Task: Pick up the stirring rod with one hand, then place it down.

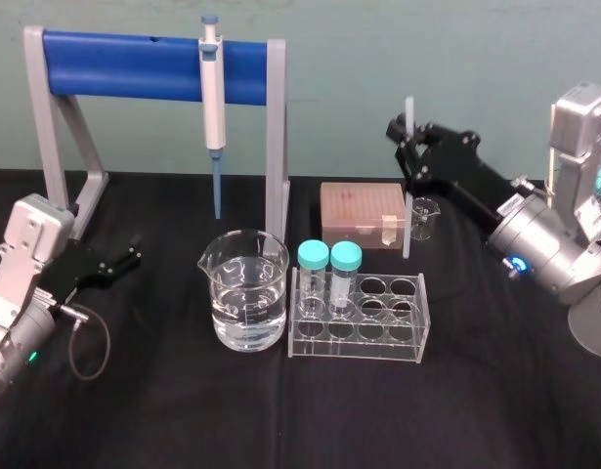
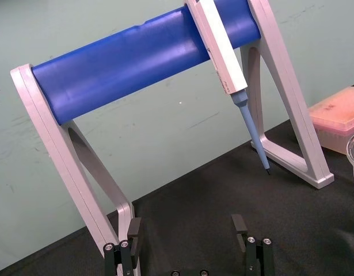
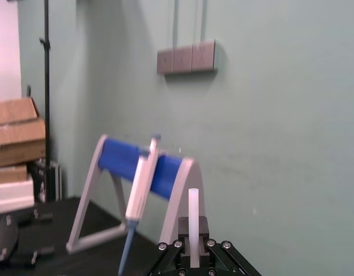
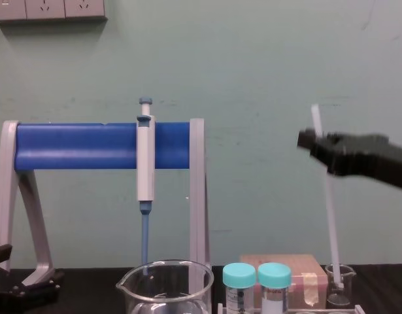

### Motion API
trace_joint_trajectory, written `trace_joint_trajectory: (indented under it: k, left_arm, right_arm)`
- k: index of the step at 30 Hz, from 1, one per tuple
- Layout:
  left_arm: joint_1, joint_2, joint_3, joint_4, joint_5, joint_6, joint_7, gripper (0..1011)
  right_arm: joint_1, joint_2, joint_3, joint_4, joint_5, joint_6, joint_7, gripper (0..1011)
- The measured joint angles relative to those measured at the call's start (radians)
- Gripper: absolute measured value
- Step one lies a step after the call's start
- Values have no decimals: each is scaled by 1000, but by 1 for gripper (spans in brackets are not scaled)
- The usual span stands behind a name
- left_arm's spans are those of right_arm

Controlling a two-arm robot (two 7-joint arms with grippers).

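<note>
The rod (image 1: 407, 200) is held nearly upright by the right gripper (image 1: 410, 137), above the counter (image 1: 495, 391) toward its far edge, right of centre. The grasp is taken near the rod's upper end, so a short stub stands above the jaws and most of the length hangs below. The rod hangs at a slight tilt and passes just beside the box (image 1: 362, 215) and behind the rack (image 1: 357, 315) without touching either, as far as can be seen. The lower end is seen at the small beaker (image 1: 424, 217); whether it is inside the beaker or just beside it cannot be determined. The jaws are clenched on the rod, with only the rod's thickness between them, and nothing else is gripped. The rod is judged to be in hand; the setting-down is not yet done. The left gripper (image 1: 119, 262) is parked low at the counter's left edge, near the foot of the pipette stand (image 1: 163, 63) and well apart from the rod. Its jaws are spread wide and nothing is held.
</note>
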Motion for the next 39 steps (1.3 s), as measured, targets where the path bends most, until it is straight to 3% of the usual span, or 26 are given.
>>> trace_joint_trajectory:
  k: [13, 39]
  left_arm:
    - [0, 0, 0, 0, 0, 0, 0, 1001]
    - [0, 0, 0, 0, 0, 0, 0, 1000]
  right_arm:
    - [-20, -3, 46, -73, 9, -18, -5, 72]
    - [-30, -4, 53, -76, 26, -3, 8, 72]
